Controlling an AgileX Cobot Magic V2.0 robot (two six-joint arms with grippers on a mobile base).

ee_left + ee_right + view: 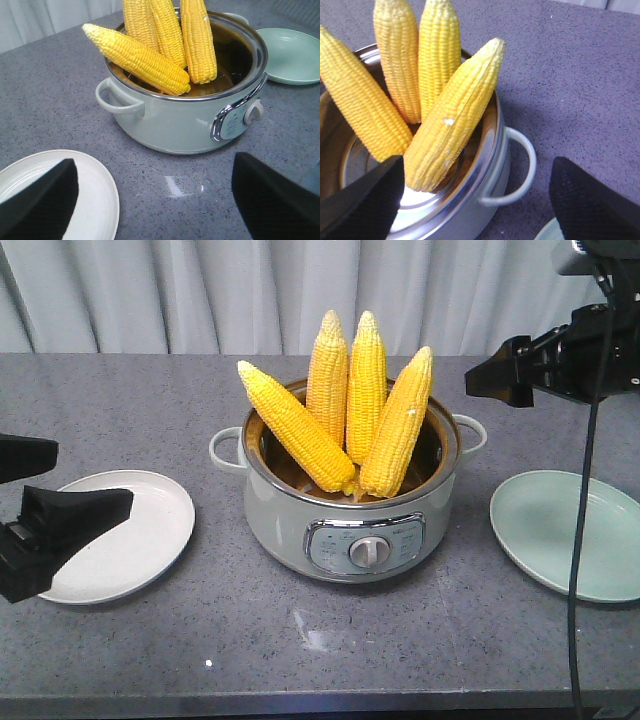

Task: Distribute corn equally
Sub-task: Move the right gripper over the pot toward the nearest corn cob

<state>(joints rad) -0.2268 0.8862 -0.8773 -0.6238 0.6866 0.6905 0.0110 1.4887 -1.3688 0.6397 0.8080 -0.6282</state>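
Your right gripper (pixel 497 375) is hanging released, fingers spread, up and to the right of the pot (pixel 290 530), holding nothing. Your left gripper (pixel 90 478) is also sitting released, low on the pot's left, over the white plate (pixel 140 540).

All four corn cobs are standing inside the pot, tips up and fanned out; the left-leaning cob (pixel 295 430) is crossing the rim; the orange-tinted cob (pixel 328 380) and the yellow upright cob (pixel 366 385) are standing at the back; the right-leaning cob (pixel 398 425) is nearest your right gripper.

- **Topple:** the cobs seem to be propping each other at the pot's bottom, so pulling one is likely shifting the rest.
- **Slip:** the tapered tips look slippery, so a pinch up high is probably sliding off.
- **Drag:** a sideways pull is risking tugging the pot or catching its right handle (pixel 470 435).
- **Cable:** the black cable (pixel 588 450) is dangling across the green plate (pixel 540 520) on the pot's right, so a swing there could be snagging it.
- **Roll-off:** both plates are shallow, so a dropped cob could be rolling off.
- **Count:** you are aiming for two per plate, so watch it.

The grey speckled counter (pixel 450 640) is lying flat, with a small glare in front of the pot; a pale pleated curtain (pixel 200 290) is hanging behind the pot.
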